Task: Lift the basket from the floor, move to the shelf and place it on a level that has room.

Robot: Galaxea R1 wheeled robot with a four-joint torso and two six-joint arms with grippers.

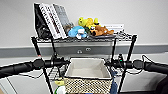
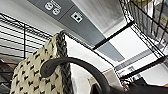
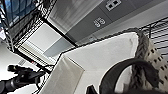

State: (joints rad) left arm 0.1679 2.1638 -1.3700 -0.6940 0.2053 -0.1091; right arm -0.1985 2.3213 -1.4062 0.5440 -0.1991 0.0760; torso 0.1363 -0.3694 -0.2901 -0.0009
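Observation:
The basket (image 1: pixel 87 68), beige weave with dark dots and a cream lining, hangs at mid height between my two arms, in front of the black wire shelf (image 1: pixel 125 37). My left gripper (image 1: pixel 61 62) holds its left rim and my right gripper (image 1: pixel 112 63) its right rim. In the left wrist view a dark curved finger (image 2: pixel 75 62) hooks over the braided rim of the basket (image 2: pixel 27 75). The right wrist view shows another finger (image 3: pixel 125 66) over the basket's lining (image 3: pixel 100 57). The level (image 1: pixel 53 73) under the top tier lies beside the basket's base; I cannot tell whether they touch. The floor is hidden.
Leaning books (image 1: pixel 51 20) and plush toys (image 1: pixel 90 28) crowd the top tier. A grey wall band with outlets (image 1: pixel 82 51) runs behind the rack. A yellow-green item (image 1: pixel 59 86) and something blue (image 1: pixel 113 85) sit lower down beside the basket.

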